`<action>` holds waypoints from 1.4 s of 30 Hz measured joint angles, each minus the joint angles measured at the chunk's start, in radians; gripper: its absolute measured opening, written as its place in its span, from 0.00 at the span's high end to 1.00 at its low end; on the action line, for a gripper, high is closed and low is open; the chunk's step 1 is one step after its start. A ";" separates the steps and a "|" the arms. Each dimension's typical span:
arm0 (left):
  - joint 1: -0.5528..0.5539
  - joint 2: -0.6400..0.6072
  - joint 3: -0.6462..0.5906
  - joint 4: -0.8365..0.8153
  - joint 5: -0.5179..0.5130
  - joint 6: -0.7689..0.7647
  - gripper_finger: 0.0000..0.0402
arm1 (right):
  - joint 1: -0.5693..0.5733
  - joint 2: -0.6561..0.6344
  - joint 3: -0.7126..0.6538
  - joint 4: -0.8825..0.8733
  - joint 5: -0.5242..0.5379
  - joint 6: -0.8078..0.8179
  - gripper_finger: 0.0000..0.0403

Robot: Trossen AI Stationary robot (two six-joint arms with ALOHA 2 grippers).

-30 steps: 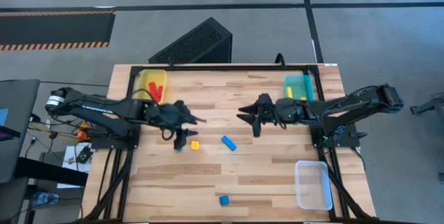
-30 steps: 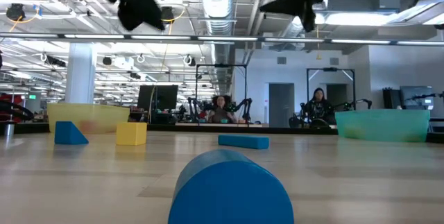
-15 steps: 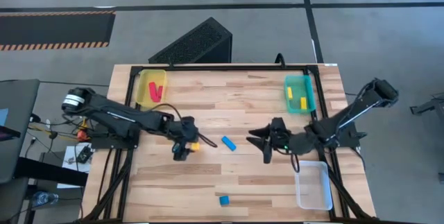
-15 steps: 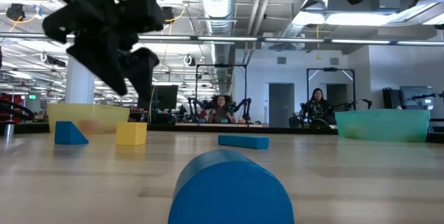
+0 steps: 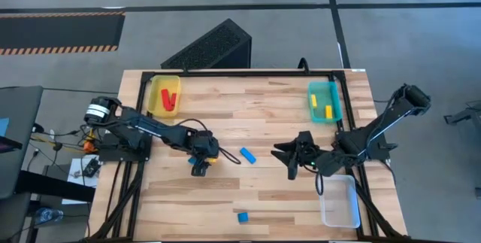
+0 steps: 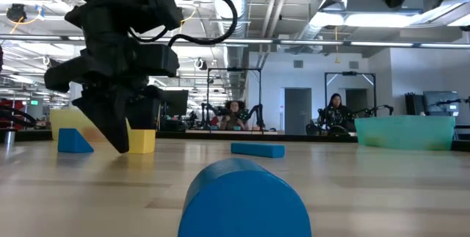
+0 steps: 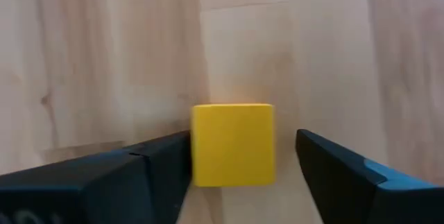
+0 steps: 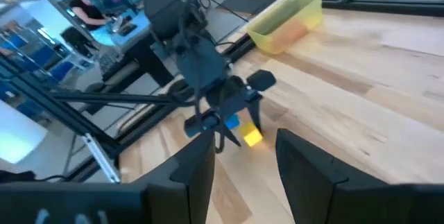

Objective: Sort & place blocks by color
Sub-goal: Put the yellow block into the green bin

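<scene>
Left gripper (image 7: pixel 236 156) lowered over yellow cube (image 7: pixel 233 144) at mid-table, jaws apart, one finger touching the cube, the other clear, right gripper (image 5: pixel 293 155) held above table, jaws parted, nothing held

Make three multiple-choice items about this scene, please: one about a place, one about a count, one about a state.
1. Where is the left hand?
A. over the clear tray
B. low around the small yellow cube
C. inside the teal tray

2. How many yellow blocks lie in the translucent teal tray?
A. none
B. two
C. five

3. How are the left hand's fingers?
A. open, one on each side of the cube
B. shut on a blue bar
C. shut on a red block

Key: 1 B, the left wrist view shows the small yellow cube between the fingers; 2 B, the high view shows two; 3 A, a gap shows beside the cube.
</scene>
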 joint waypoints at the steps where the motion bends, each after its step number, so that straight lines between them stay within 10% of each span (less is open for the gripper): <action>1: 0.000 0.001 0.000 0.001 -0.010 -0.006 0.44 | -0.006 0.000 0.000 -0.007 -0.005 0.000 0.57; 8: 0.020 -0.022 0.017 0.017 -0.030 -0.004 0.75 | -0.062 0.028 0.000 -0.093 -0.091 0.002 0.59; 17: 0.080 -0.189 0.095 0.042 -0.022 0.030 0.75 | -0.170 0.215 0.000 0.046 -0.225 0.257 0.46; 33: 0.084 -0.446 0.103 0.354 0.042 0.157 0.72 | -0.458 0.473 0.000 1.077 -0.641 0.255 0.24; 42: 0.084 -0.443 0.103 0.370 -0.014 0.158 0.71 | -0.503 0.567 0.062 1.143 -0.773 0.295 0.25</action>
